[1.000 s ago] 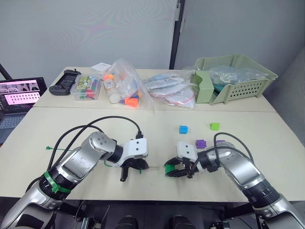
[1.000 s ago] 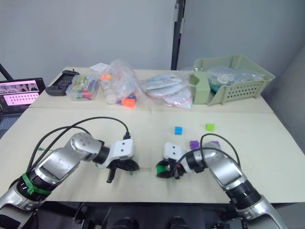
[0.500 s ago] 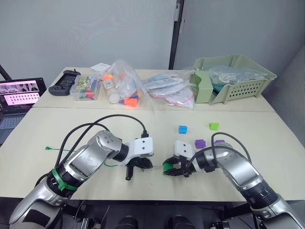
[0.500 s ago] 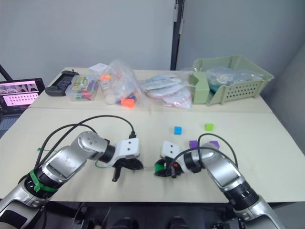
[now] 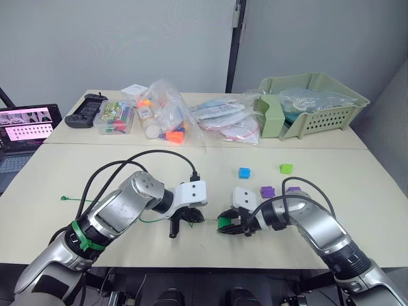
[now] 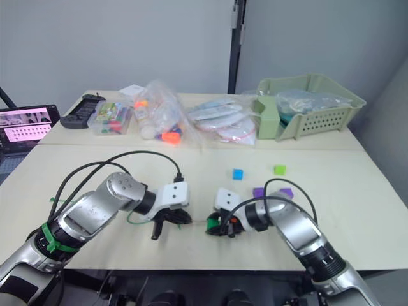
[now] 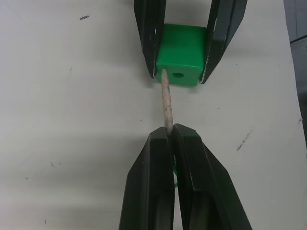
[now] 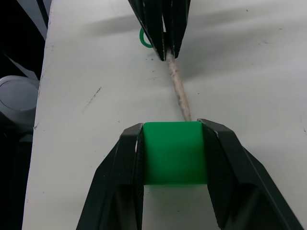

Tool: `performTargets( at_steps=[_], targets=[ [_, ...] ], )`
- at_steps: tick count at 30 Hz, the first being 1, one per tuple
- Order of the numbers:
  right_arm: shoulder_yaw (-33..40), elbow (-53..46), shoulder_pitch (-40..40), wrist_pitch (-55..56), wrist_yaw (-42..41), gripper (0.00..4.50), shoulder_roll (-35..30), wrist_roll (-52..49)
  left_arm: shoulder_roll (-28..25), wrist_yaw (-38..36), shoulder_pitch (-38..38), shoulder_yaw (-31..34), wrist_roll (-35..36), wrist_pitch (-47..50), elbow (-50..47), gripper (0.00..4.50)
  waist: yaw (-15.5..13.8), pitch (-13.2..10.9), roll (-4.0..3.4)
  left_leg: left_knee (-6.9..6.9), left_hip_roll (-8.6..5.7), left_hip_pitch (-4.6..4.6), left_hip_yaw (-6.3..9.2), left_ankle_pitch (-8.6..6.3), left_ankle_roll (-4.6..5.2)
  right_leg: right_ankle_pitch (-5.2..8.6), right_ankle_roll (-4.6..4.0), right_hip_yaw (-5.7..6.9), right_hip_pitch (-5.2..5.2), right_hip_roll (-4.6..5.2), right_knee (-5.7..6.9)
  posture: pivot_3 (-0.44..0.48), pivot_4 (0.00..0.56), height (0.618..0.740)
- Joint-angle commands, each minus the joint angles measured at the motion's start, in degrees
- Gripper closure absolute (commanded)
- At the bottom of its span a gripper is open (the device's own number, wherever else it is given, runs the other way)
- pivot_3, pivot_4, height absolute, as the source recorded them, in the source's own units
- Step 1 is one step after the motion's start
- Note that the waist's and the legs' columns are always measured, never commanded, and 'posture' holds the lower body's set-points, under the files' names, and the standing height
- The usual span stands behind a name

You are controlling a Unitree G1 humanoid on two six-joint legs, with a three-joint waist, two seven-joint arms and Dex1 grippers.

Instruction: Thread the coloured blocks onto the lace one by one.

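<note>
Green plastic sits clamped in the right pincer (image 7: 180,45): the darker green block (image 7: 181,55), held low over the pale surface (image 5: 191,166) with its hole facing the left pincer (image 7: 171,136). That pincer is pressed together on the lace (image 5: 150,220), just behind its stiff pale tip (image 7: 166,103). Over the last second the left arm has carried the tip in towards the block, slightly narrowing the gap between the two pincers. The tip's end now touches the block's near face just beside the hole, against the edge by one right finger, not in the hole. So the first threading looks close but misaligned; a small sideways correction seems needed. The blue block (image 5: 245,173), light green block (image 5: 287,168) and purple blocks (image 5: 268,191) lie beyond the right pincer, unthreaded.
</note>
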State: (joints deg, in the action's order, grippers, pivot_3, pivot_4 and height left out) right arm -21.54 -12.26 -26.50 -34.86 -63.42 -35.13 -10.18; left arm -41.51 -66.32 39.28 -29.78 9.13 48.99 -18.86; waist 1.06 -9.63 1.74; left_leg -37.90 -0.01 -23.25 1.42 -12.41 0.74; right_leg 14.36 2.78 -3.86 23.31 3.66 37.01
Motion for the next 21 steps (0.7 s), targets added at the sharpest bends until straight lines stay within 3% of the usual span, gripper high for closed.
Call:
performTargets(
  at_steps=[1, 21],
  targets=[
    [1.3, -1.0, 1.2, 0.2, 2.3, 3.33, -0.4, 0.4, -0.7, -0.4, 0.4, 0.5, 0.7, 0.0, -2.8, 4.5, 0.0, 0.0, 0.0, 0.0, 0.0, 0.0, 0.0, 0.0, 0.0, 0.0, 0.0, 0.0, 0.0, 0.0, 0.0, 0.0, 0.15, 0.74],
    [1.7, -4.3, 3.2, -1.2, 3.6, 3.33, 0.0, -1.7, 0.2, 2.4, -3.6, 0.9, 0.5, -2.0, -1.8, 4.5, -0.2, 0.0, 0.0, -0.03, -0.01, 0.0, 0.0, 0.0, 0.0, 0.0, 0.0, -0.02, -0.04, 0.0, -0.03, 0.0, 0.15, 0.74]
  ],
)
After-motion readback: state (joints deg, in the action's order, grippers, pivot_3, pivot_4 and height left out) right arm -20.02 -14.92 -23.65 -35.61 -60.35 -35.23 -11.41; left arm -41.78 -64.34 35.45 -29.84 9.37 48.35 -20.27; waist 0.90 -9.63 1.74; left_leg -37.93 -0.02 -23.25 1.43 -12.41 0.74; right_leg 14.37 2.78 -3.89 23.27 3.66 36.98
